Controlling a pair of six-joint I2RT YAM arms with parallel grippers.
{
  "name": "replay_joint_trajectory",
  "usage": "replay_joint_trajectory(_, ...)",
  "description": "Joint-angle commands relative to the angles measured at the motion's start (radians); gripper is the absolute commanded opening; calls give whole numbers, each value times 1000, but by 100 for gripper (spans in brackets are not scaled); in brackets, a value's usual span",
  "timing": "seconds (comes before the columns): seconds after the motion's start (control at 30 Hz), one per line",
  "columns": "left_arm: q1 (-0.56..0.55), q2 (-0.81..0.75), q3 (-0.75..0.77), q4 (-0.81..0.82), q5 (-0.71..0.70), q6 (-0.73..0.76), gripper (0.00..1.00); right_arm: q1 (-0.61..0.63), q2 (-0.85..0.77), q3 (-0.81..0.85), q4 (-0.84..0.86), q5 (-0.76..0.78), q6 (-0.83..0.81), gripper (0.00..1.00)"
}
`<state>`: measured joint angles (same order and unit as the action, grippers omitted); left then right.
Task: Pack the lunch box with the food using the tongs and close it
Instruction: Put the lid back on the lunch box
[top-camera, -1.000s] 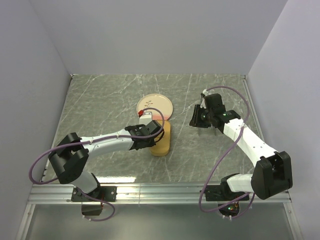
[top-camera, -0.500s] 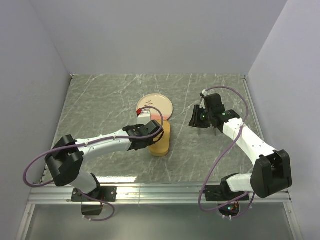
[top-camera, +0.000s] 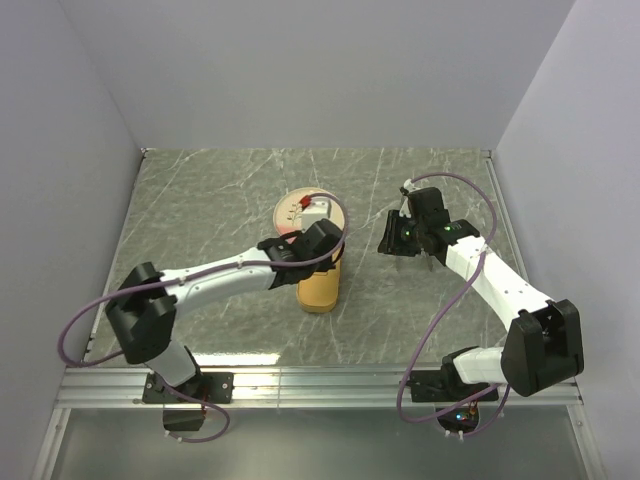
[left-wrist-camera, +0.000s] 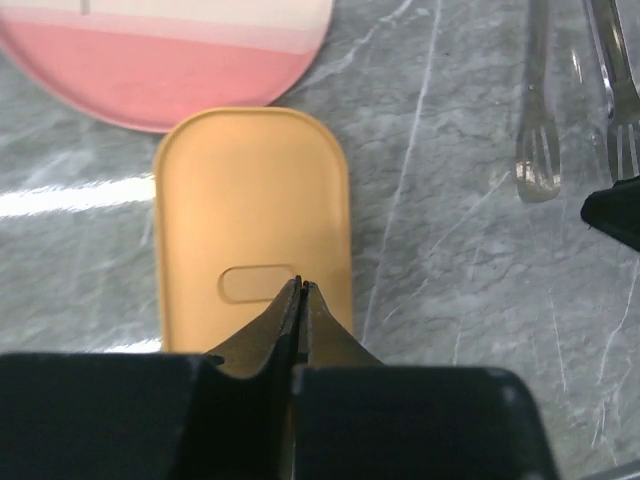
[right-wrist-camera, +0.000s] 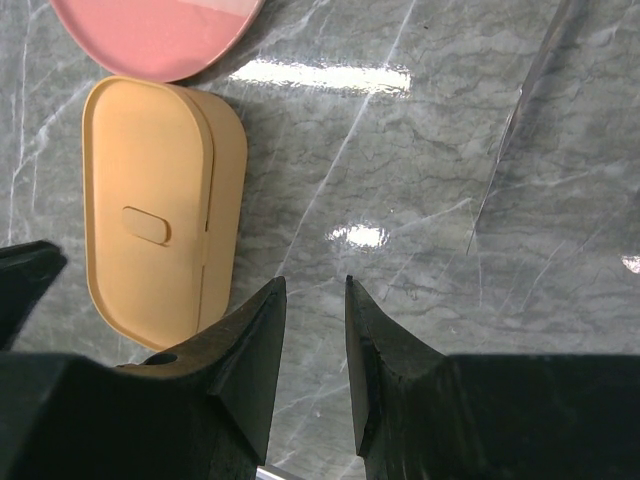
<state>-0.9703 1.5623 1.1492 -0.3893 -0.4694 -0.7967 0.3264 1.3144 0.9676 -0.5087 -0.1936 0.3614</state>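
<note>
Your left claw (left-wrist-camera: 300, 287) is pinched together, empty, above the lunch box (left-wrist-camera: 252, 225), lidded beside the pink plate (left-wrist-camera: 160, 60). Your right claw (right-wrist-camera: 312, 300) stands partly apart over bare surface (right-wrist-camera: 420, 200), gripping nothing.

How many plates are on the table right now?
1. A round pink-and-cream plate sits on the table just beyond the far end of the closed lunch box, partly covered by the left arm in the top view. None other shows, though the arms could hide something.
</note>
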Motion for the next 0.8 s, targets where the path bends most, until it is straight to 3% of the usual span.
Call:
replay_joint_trajectory(0.0,-5,88,59,64,67,82,2,-7,-9,8,24,-3,-15,38)
replay_joint_trajectory(0.47,5,242,67,84,92,108,0,-9,-30,2,19,6,-12,38)
replay_joint_trajectory(0.77,19,222,14,79,135,62,0,-7,-27,-1,22,0,-9,38)
